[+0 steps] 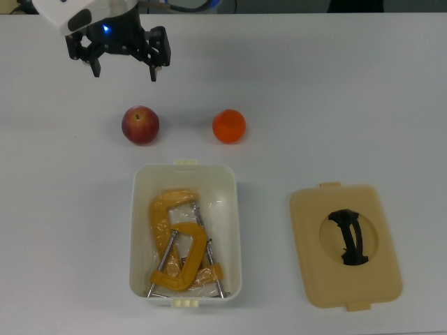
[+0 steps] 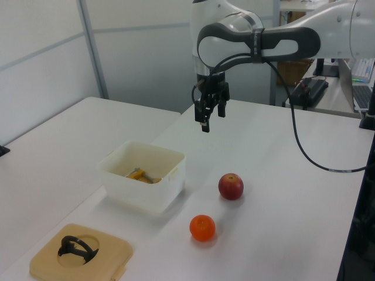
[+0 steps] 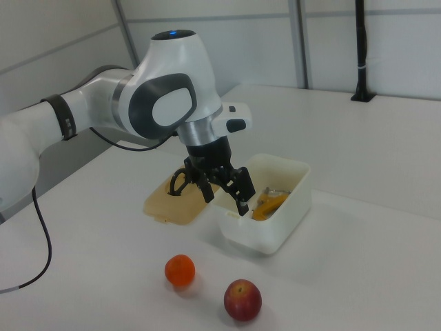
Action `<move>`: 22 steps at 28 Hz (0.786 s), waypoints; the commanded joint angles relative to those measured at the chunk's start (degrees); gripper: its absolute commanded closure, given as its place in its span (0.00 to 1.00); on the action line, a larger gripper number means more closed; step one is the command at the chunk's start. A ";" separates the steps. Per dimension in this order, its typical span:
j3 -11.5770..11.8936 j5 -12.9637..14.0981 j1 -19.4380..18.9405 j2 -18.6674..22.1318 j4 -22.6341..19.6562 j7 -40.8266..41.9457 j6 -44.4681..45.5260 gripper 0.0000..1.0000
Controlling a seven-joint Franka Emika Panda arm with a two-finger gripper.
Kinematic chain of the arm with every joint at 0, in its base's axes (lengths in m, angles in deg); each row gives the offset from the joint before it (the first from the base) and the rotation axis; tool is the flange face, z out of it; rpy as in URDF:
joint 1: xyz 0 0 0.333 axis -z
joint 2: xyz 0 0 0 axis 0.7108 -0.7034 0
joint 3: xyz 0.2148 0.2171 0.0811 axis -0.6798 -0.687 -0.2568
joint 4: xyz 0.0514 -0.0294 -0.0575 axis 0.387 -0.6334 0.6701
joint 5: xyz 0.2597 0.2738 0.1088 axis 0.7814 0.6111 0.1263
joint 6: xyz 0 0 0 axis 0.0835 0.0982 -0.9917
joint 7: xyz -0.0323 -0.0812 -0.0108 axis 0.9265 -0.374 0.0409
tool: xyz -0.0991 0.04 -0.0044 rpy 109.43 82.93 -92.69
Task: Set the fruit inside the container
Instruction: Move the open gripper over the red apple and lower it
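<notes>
The gripper [image 1: 126, 70] hangs wide open, empty, above the worktop [image 1: 335, 91]; best to lower squarely over the apple [image 1: 140, 125], clearing the orange [image 1: 229, 126], before the container [image 1: 230, 209].

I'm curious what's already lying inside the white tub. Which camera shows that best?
The top view: it looks straight down into the container, showing the yellow clamps whole. The left view shows only a yellow sliver over the rim; the right view shows a bit more, partly behind the hand.
</notes>
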 commanded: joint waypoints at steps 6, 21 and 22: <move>0.11 -0.44 0.38 3.17 -4.81 -1.00 -1.98 0.00; 0.02 -0.44 0.38 10.03 -22.48 1.63 -17.01 0.00; 0.02 -0.36 0.38 9.86 -22.93 1.90 -17.10 0.00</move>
